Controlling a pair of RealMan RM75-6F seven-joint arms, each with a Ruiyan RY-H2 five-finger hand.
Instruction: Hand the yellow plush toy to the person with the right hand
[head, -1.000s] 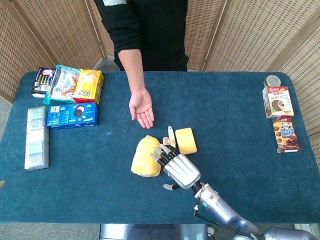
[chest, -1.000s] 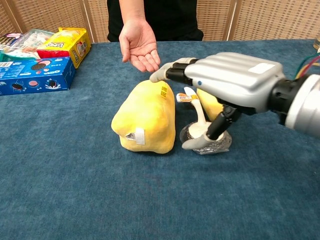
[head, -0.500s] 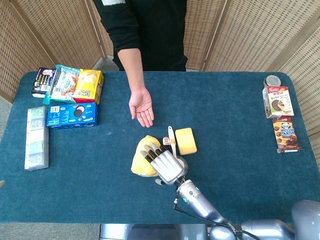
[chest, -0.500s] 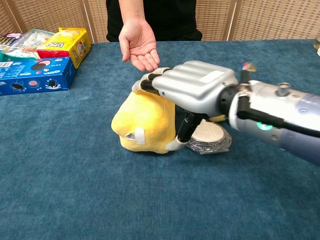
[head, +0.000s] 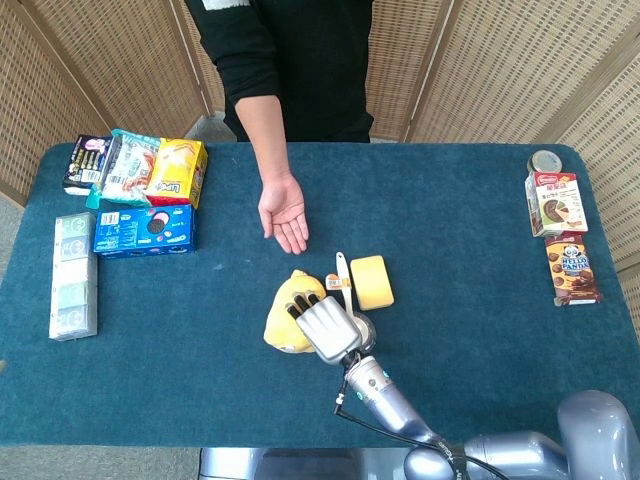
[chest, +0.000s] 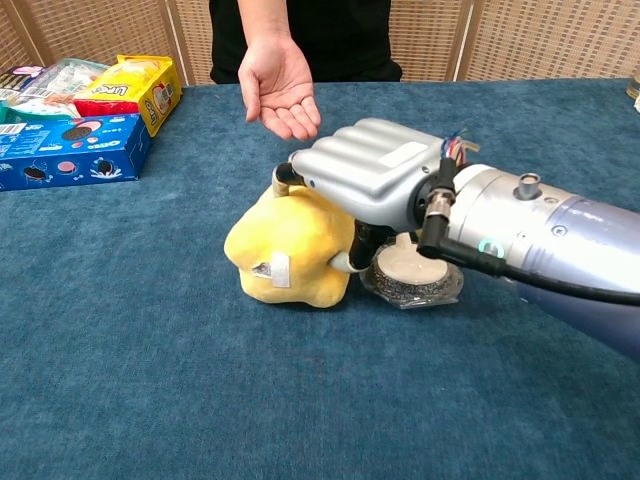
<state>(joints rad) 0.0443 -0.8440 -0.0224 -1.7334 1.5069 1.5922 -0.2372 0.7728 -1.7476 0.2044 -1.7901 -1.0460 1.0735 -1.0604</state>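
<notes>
On the blue table (head: 480, 260) the person's open palm (head: 284, 214) waits just beyond the yellow plush toy (chest: 285, 250), which lies mid-table while the robot's right hand (chest: 365, 175) grasps it, fingers (chest: 285, 172) curled over its top, thumb at its side.
</notes>
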